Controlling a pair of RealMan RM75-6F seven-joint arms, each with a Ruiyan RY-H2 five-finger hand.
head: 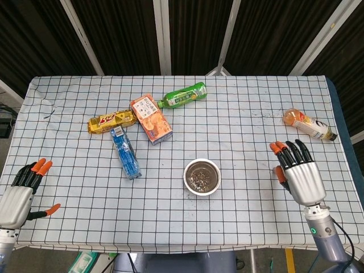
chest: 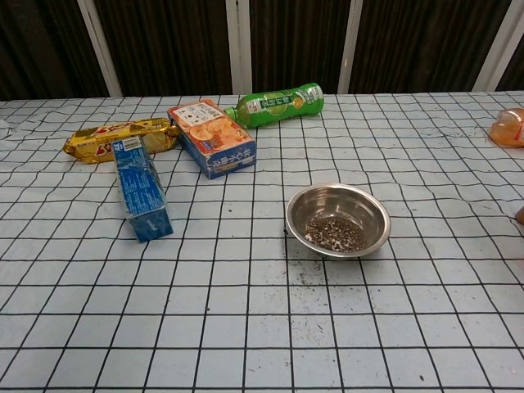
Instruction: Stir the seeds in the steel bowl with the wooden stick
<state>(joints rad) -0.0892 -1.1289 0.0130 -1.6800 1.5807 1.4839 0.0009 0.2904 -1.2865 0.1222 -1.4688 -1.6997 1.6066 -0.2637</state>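
The steel bowl (head: 202, 176) (chest: 338, 219) stands near the middle of the checked tablecloth with dark seeds in its bottom. No wooden stick shows in either view. My right hand (head: 298, 170) hovers to the right of the bowl, fingers spread and holding nothing; in the chest view only a fingertip (chest: 520, 214) of that hand shows at the right edge. My left hand (head: 23, 193) hovers at the table's front left corner, fingers apart and empty, far from the bowl.
Left of the bowl lie a blue box (head: 125, 152), an orange cracker box (head: 151, 118), a yellow snack pack (head: 112, 120) and a green bottle (head: 185, 95). An orange drink bottle (head: 309, 124) lies at the right edge. Spilled seed specks (chest: 304, 277) dot the cloth before the bowl.
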